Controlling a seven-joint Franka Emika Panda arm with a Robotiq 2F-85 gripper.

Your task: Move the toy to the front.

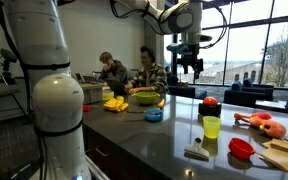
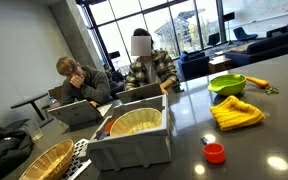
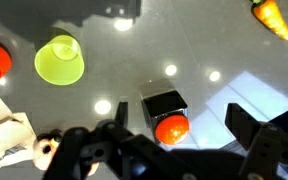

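Observation:
The toy (image 1: 261, 122), an orange-and-pink plush with dangling limbs, lies on the dark counter to the right of the yellow-green cup (image 1: 212, 126). My gripper (image 1: 185, 62) hangs high above the counter, open and empty. In the wrist view the open gripper (image 3: 183, 118) is over a red dome (image 3: 171, 129) that rests on top of a small black box (image 3: 164, 102). The cup (image 3: 59, 60) is at the upper left there. A pale pinkish bit (image 3: 46, 150) at the lower left may be the toy, mostly hidden by the gripper body.
A red bowl (image 1: 241, 148), a metal clip and folded paper bags (image 1: 284, 155) lie near the counter's front. A blue bowl (image 1: 153, 115), green bowl (image 2: 227, 84), yellow cloth (image 2: 236, 113), carrot (image 2: 256, 80) and grey bin (image 2: 134, 135) stand further along. Two people sit behind.

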